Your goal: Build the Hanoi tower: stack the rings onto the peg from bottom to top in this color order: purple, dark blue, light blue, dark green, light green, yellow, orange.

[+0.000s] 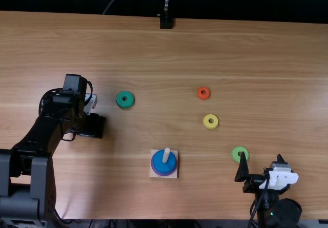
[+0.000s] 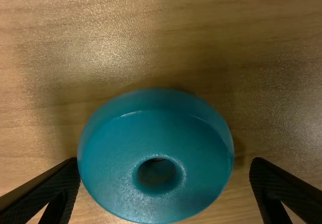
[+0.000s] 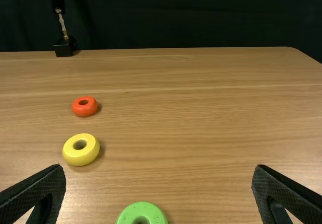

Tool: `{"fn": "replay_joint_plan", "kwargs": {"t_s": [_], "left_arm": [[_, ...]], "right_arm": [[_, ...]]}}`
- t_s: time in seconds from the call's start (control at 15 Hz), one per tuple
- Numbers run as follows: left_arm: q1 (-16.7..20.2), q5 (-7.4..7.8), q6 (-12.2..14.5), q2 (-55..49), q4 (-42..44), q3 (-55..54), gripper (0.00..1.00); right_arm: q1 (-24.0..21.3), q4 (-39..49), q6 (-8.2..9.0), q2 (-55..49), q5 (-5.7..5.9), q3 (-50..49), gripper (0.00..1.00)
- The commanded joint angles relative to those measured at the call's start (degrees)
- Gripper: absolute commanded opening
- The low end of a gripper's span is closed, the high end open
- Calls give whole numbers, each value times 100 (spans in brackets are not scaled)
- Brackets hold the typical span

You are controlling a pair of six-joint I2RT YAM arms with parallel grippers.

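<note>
With the left hand (image 2: 163, 162) spread astride the blue-green ring (image 2: 156, 143) on the tabletop (image 1: 118, 48), one fingertip sits nearer its rim, so closing off-centre could shove or tilt it, spoiling its placement on the peg (image 1: 166, 154), while the right hand (image 1: 261, 156) gapes.

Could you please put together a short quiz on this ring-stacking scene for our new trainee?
1. Multiple choice: which ring lies nearest the right gripper?
(a) orange ring
(b) yellow ring
(c) light green ring

2. True or false: on the peg, the purple ring lies on top of the blue ring.

3. Fill in the blank with "apart" or "together": in the left wrist view, the left gripper has its fingertips ____.

Key: 1. c; 2. false, as the blue ring lies over the purple ring; 3. apart
</note>
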Motion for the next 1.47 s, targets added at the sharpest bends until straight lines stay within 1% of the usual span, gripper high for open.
{"fn": "replay_joint_plan", "kwargs": {"t_s": [0.0, 0.07, 0.13, 0.2, 0.93, 1.13, 1.2, 1.4], "left_arm": [[102, 174, 30, 117, 8, -185, 100], [102, 185, 30, 117, 8, -176, 100], [102, 238, 30, 126, 8, -176, 100], [111, 259, 19, 117, -2, -167, 100], [146, 259, 40, 170, 19, -106, 100], [146, 248, 8, 258, 578, -106, 100], [146, 269, -2, 267, 768, -106, 100], [146, 259, 8, 258, 821, -123, 100]], "right_arm": [[46, -348, 31, -73, 174, -363, 100], [46, -348, 31, -73, 174, -363, 100], [46, -348, 31, -73, 163, -363, 100], [46, -348, 31, -73, 163, -363, 100], [46, -348, 31, -73, 163, -363, 100], [46, -348, 31, -73, 174, -363, 100], [46, -348, 31, -73, 163, -363, 100], [46, -348, 31, -73, 163, -363, 100]]}}
